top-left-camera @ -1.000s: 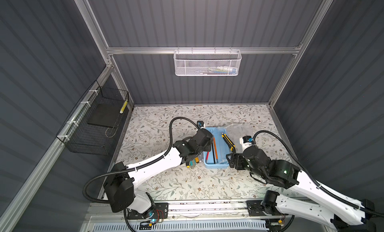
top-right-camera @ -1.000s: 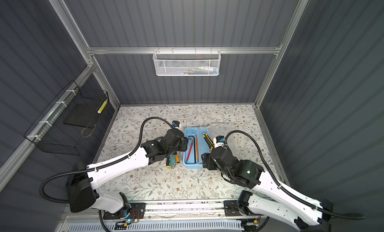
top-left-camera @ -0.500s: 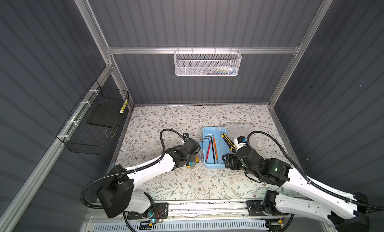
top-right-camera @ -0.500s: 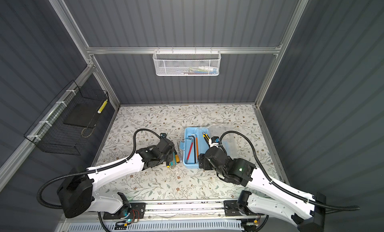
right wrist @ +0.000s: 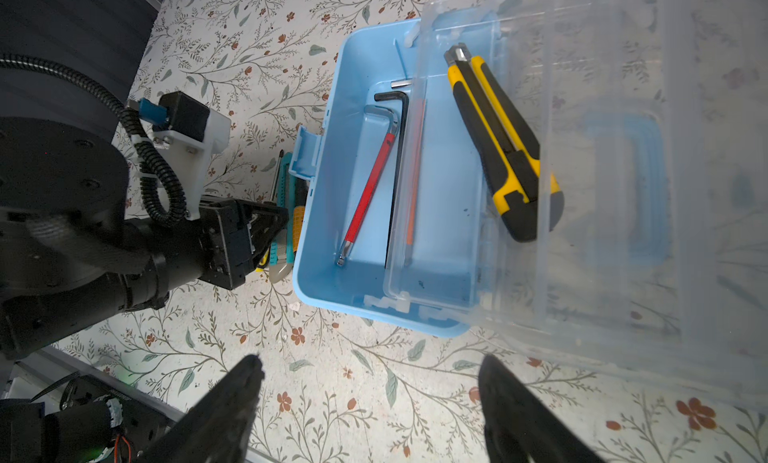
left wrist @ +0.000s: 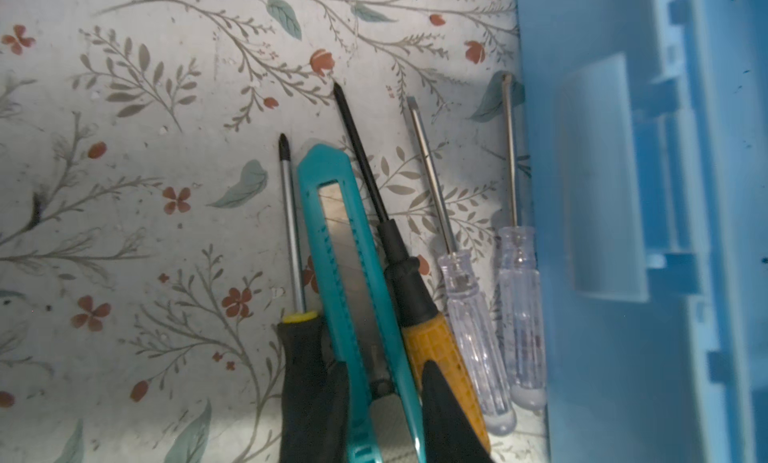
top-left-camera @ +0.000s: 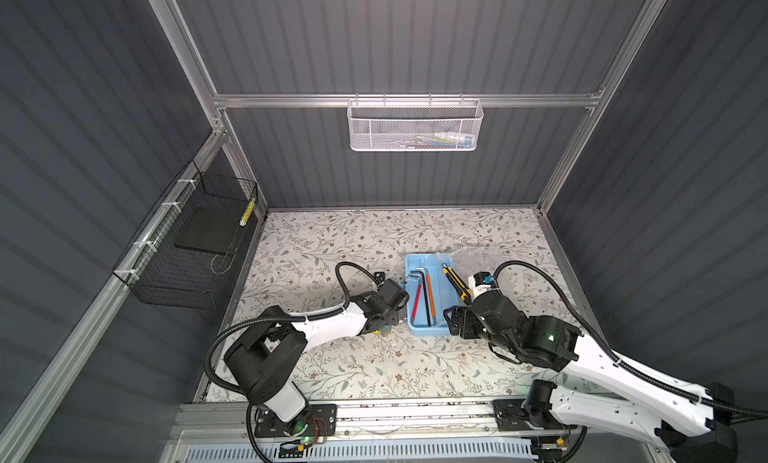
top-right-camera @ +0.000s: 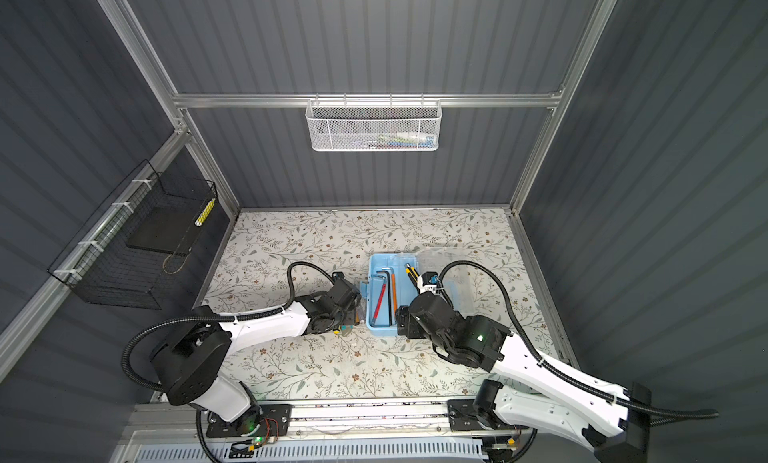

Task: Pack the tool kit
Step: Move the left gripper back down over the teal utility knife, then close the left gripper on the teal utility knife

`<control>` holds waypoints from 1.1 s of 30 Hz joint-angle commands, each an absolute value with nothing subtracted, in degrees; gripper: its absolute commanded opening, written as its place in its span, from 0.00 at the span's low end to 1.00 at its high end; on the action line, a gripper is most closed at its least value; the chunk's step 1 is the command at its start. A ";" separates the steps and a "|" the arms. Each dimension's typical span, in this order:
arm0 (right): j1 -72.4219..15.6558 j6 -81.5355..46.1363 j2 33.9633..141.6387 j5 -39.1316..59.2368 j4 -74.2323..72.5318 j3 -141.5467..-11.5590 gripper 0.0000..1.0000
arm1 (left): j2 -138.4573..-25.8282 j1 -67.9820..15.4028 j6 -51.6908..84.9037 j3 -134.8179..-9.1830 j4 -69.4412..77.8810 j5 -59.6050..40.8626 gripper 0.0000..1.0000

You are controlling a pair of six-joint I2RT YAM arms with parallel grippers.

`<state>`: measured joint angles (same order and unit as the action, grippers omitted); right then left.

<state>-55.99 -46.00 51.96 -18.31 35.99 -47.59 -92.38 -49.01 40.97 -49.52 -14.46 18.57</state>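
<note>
The left arm lies low and stretched over the tabletop [top-left-camera: 332, 240], its left tool [left wrist: 386, 365] angled down beside the light-blue box [right wrist: 316, 249]. The bent right arm holds the right tool [right wrist: 370, 361] over bare tabletop just short of the box's end. The box, its clear lid [right wrist: 602, 191] swung open, holds a red hex key [right wrist: 370, 191], a black hex key [right wrist: 399, 170] and an orange-shafted tool [right wrist: 411, 170], with a yellow-and-black knife [right wrist: 498, 141] at its lid-side rim. The left tool is part open over the teal utility knife [left wrist: 332, 240], with screwdrivers [left wrist: 473, 336] lying beside it, three of them between it and the box, and the right tool gapes wide, holding nothing

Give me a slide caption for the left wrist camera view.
Left gripper hovers part open over the teal utility knife, lying among four screwdrivers on the floral mat beside the light-blue box.
</note>
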 commanded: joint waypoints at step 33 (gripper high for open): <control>-54.23 -45.09 51.39 -19.27 34.52 -44.40 0.83 | -100.85 -47.81 42.21 -51.31 -16.06 21.40 0.37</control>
<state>-54.46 -45.84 51.79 -18.81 34.72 -44.99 -98.35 -48.34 42.46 -51.18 -12.36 21.21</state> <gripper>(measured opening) 0.825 0.365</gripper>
